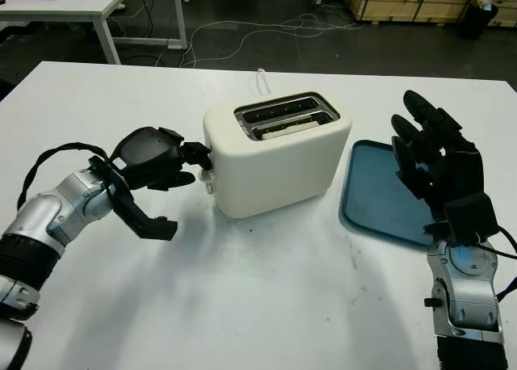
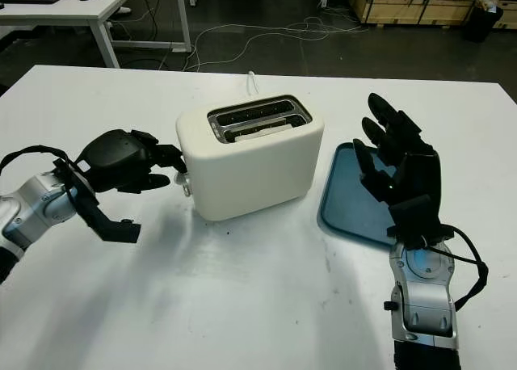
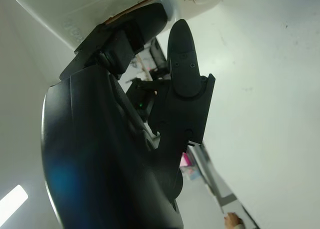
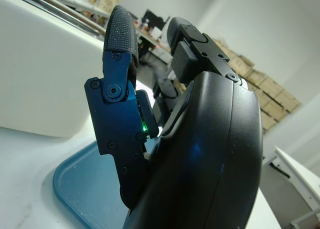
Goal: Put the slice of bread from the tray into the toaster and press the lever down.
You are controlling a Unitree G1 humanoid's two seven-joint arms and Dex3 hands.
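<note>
The bread slice [image 1: 284,130] already sits in the front slot of the white toaster [image 1: 275,164], centre frame, so the lever press looks to be the step in hand. The left hand [image 1: 174,161], centre left, has its fingers curled at the lever [image 1: 208,174]; next it must bear straight down. The right hand [image 1: 432,156] hangs open over the blue tray [image 1: 373,188], lower right. The left wrist view shows the fingertips [image 3: 181,39] close against the toaster's end, which the head views leave unclear.

Toaster [image 1: 275,156] lever hidden behind left hand [image 1: 161,160] fingers [image 1: 196,153]; bread in slot barely discernible; tray [image 1: 380,196] partly covered by right hand [image 1: 436,164].
</note>
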